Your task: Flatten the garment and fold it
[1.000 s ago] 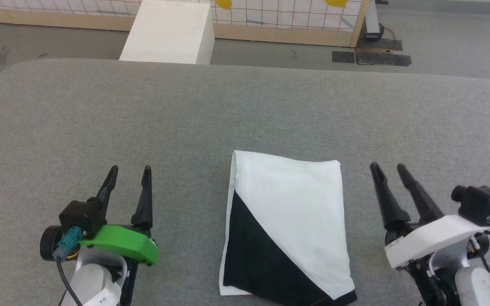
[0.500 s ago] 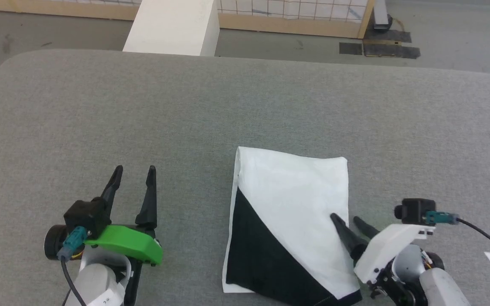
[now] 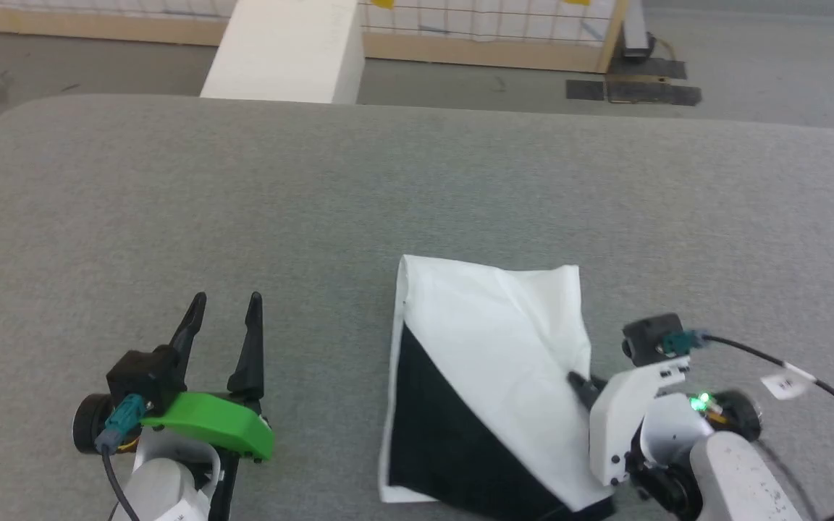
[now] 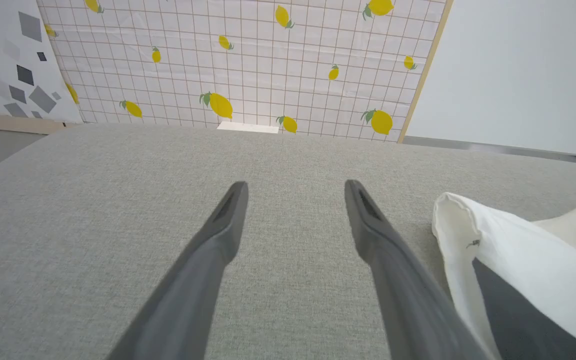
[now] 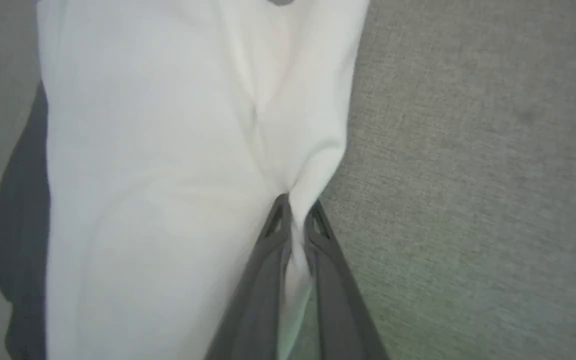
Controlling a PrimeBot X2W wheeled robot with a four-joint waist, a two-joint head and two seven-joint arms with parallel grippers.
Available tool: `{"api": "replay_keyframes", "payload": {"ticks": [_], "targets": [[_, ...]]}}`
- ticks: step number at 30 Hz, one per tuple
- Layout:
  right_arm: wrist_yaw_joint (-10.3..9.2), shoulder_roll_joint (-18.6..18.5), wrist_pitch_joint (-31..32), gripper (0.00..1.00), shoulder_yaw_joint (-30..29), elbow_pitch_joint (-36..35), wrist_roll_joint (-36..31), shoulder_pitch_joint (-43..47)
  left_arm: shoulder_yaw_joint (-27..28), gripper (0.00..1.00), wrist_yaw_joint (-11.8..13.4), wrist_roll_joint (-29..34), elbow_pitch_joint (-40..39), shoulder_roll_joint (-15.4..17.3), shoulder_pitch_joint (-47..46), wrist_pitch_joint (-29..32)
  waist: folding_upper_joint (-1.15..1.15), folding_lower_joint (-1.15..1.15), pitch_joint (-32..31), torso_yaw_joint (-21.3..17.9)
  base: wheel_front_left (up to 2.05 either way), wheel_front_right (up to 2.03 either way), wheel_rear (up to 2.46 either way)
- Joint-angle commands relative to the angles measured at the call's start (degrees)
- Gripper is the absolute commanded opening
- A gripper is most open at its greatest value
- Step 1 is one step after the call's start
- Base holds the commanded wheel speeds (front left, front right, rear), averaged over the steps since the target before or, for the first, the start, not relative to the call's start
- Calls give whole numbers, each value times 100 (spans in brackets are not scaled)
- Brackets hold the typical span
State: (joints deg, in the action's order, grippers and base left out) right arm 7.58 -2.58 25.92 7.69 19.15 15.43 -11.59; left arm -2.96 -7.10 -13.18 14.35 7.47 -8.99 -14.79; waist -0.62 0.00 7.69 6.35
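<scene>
Toward the near right of the grey surface point(image 3: 417, 188), the garment point(image 3: 489, 347) is lying as a folded rectangle, white on top, with a black sleeve panel point(image 3: 446, 441) showing as a triangle at its near left. At its right edge the right end effector point(image 3: 580, 382) is pinching a fold of the white cloth between fingers pressed nearly together. In the right wrist view the fabric is gathering into creases that are running away from the pinch, so the grip looks firm enough to carry that edge. Taking the cloth at its side edge is probably serving a further fold, or a tug to smooth the top layer. Left of the garment and well apart from it, the left end effector point(image 3: 225, 298) is hovering over bare surface with its fingers spread, holding nothing, likely keeping clear so it is not trapping the cloth.
</scene>
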Motion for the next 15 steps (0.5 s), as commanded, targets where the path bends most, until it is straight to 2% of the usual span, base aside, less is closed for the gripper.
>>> {"api": "replay_keyframes", "payload": {"ticks": [1,4,7,11,15], "targets": [[-9,-32,202,0,-38,-208,-521,-41,13,100,-38,-23,-21,18,66,-21,62,0,-5,-173,0,0,0],[-9,-229,693,0,69,-704,-1368,-94,68,100,-30,8,-78,26,75,-21,62,0,55,-388,0,0,0],[-9,-887,1056,0,263,-1092,-1799,-234,94,100,-24,59,-176,2,54,-21,62,0,161,-660,0,0,0],[-9,-1773,1298,0,396,-1308,-1934,-520,113,100,-22,109,-322,-26,-51,-21,62,0,388,-1033,0,0,0],[-9,-2417,1272,0,392,-1233,-1887,-924,108,100,-24,164,-460,-9,-259,-21,62,0,710,-1373,0,0,0]]}}
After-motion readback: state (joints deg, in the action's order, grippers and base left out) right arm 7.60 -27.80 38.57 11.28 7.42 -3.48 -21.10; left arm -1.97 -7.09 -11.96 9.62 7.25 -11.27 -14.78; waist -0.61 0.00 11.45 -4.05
